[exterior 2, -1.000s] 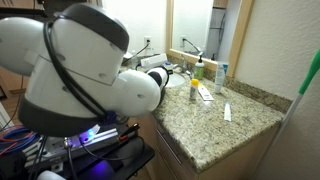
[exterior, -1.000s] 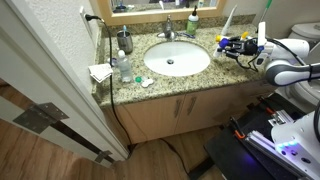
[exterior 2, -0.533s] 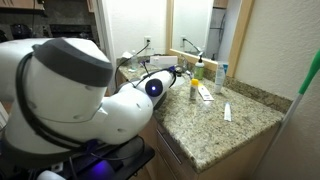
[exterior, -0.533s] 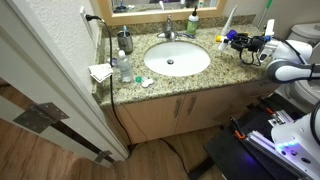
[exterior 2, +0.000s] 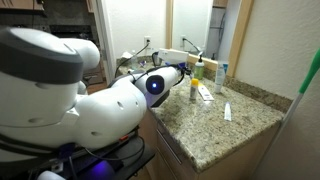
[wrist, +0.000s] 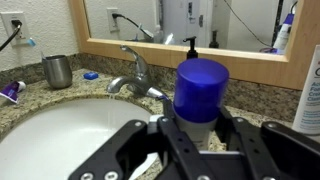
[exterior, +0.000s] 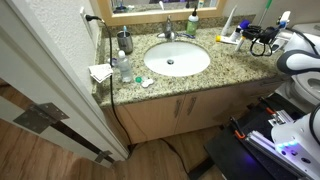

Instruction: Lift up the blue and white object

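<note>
The black two-fingered Robotiq gripper (wrist: 201,130) is closed narrowly on the stubby blue and white object (wrist: 202,88), its fingers pressing the white lower part from both sides while the round bright blue end stands upright above them. In the wrist view, the white oval sink (wrist: 50,140), the chrome faucet (wrist: 133,72) and a metal cup (wrist: 58,71) lie behind. In an exterior view the gripper (exterior: 258,38) hangs above one end of the speckled granite countertop (exterior: 215,78).

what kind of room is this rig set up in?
Most likely a home bathroom: an oval sink with a faucet set in a granite counter, and a framed mirror on the wall behind it.
</note>
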{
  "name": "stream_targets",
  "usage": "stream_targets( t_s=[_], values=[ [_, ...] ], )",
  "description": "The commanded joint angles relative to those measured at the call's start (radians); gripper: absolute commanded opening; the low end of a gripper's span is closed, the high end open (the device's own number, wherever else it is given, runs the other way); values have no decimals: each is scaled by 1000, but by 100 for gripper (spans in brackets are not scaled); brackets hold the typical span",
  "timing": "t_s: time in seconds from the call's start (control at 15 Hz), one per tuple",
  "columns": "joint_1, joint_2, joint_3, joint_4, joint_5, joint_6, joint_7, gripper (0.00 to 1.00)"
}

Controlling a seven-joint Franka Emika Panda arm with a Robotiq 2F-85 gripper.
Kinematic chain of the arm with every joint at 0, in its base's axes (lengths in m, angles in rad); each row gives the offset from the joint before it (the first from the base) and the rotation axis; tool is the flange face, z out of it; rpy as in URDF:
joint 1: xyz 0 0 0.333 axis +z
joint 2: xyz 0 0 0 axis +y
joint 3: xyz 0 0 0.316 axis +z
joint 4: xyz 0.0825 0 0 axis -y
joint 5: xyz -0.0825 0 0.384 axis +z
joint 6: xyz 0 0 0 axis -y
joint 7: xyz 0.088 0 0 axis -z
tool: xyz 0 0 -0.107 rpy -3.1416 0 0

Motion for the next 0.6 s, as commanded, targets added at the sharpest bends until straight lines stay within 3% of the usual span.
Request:
stream_targets(
  t_s=[0.0, 0.4, 0.53],
  values=[
    [21, -32, -3, 13, 13, -5, -18, 16],
    [115, -236, -22, 64, 138, 17, -106, 16],
    [148, -245, -18, 64, 160, -2, -109, 16]
  ],
)
